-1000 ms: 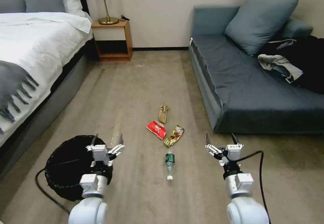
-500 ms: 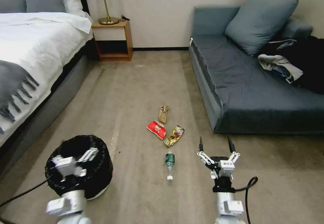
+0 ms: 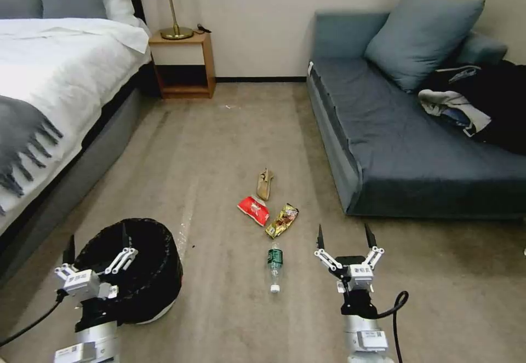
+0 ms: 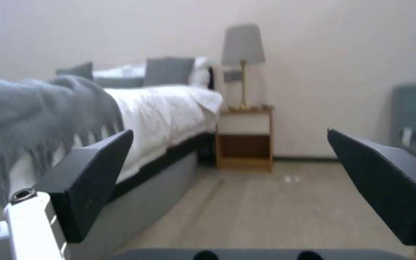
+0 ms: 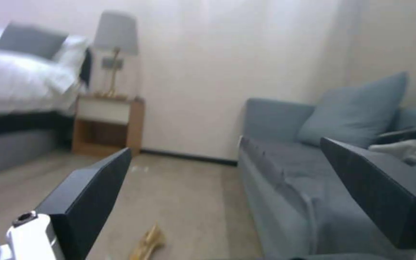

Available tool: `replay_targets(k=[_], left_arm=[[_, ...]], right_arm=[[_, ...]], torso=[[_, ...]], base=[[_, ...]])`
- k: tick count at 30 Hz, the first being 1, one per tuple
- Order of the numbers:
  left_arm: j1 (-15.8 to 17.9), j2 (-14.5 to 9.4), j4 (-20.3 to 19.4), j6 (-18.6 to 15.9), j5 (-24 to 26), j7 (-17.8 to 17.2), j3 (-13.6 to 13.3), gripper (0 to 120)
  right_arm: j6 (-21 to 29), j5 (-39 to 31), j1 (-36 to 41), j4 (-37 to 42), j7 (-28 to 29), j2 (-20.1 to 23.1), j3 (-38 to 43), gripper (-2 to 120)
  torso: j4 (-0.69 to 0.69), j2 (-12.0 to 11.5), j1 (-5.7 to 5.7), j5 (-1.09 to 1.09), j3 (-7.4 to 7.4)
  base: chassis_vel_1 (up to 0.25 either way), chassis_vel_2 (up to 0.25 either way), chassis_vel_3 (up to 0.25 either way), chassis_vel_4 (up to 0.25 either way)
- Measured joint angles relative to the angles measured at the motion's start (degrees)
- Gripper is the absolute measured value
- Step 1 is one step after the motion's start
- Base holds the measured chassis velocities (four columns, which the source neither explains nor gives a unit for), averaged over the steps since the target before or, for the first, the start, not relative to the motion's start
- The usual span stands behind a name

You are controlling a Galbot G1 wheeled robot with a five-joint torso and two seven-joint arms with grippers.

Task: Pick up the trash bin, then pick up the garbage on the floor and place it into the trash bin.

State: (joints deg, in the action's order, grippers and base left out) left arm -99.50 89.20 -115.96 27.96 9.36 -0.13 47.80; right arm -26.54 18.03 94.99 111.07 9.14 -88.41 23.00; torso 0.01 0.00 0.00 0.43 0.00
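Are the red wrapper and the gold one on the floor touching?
Apart. The head view shows bare carpet between the red wrapper and the gold wrapper.

Black-lined trash bin (image 3: 143,259) upright, garbage (image 3: 270,215) scattered on floor

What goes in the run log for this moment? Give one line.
phase: pre-grasp | left gripper: open, by trash bin | right gripper: open, near bottle | litter: on floor

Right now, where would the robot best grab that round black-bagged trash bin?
Probably at the bag-covered rim of the round black-lined trash bin, coming from above on its near-left side: it stands upright with its mouth open, so one finger can go inside the wall. The open left gripper hovers there.
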Motion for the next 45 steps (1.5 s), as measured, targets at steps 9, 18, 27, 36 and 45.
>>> replay_targets(k=[9, 18, 27, 36, 45], left_arm=[[-0.5, -3.7, -7.9, -26.4, -0.6, -8.3, 0.6, 100], [4.2, -6.7, -12.2, -53.4, 25.7, -27.4, 4.5, 100], [4.2, -8.1, -9.1, -59.5, 26.2, -30.4, 8.5, 100], [7.4, -9.3, -0.5, -60.3, 26.3, -28.4, 8.0, 100], [8.6, -9.0, 2.6, -56.5, 24.0, -23.6, 6.8, 82]], right_arm=[[19.2, -19.5, 0.4, 9.5, 0.7, 15.6, -5.1, 100], [22.8, -23.2, -0.4, 12.1, -6.0, 22.7, -5.4, 100], [21.6, -22.1, -0.4, 10.6, -4.3, 22.3, -7.4, 100], [20.6, -20.3, -0.2, 9.8, -3.9, 22.5, -7.8, 100], [19.5, -19.1, 0.2, 9.5, -3.7, 22.0, -8.4, 100]], torso=[[-0.01, 0.0, 0.00, -0.37, 0.00], [-0.01, 0.0, 0.00, -0.42, 0.00], [0.00, 0.0, 0.00, -0.43, 0.00], [-0.01, 0.0, 0.00, -0.44, 0.00], [-0.01, 0.0, 0.01, -0.43, 0.00]], base=[[0.000, 0.000, 0.000, 0.000], [0.000, 0.000, 0.000, 0.000], [0.000, 0.000, 0.000, 0.000], [0.000, 0.000, 0.000, 0.000], [0.000, 0.000, 0.000, 0.000]])
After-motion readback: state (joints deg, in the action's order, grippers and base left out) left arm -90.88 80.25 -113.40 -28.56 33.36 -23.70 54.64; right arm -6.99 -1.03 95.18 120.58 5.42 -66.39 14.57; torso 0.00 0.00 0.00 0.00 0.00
